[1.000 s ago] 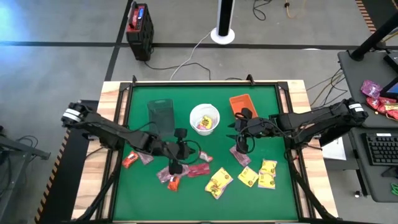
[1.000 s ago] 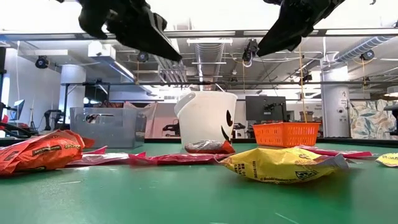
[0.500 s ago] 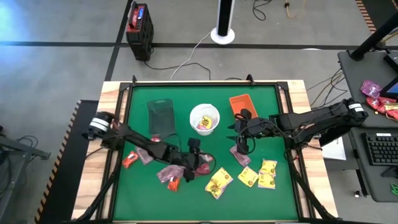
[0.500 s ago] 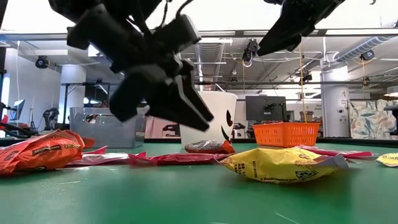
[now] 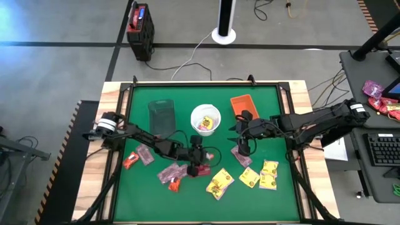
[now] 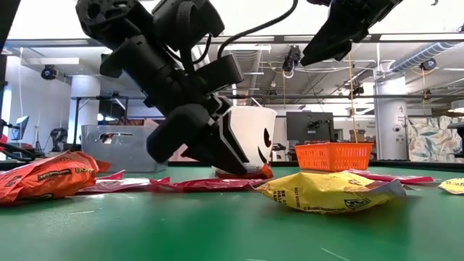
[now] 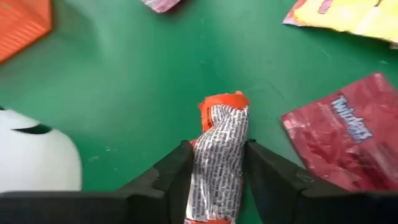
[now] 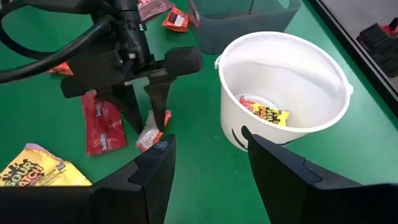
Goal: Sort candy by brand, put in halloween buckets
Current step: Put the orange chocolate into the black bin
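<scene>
Green table mat, grey concrete floor

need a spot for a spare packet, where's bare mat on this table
Bare mat: the far strip behind the grey tub, white bucket and orange tray, and the near left corner. Crowded: the middle and near right, with red and yellow packets and both grippers.

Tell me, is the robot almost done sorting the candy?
Not nearly. One yellow candy lies in the white bucket. The left end effector is down on the table, fingers either side of an orange-edged packet. The right end effector waits open nearby. Yellow packs, red ones and others remain loose on the table.
</scene>
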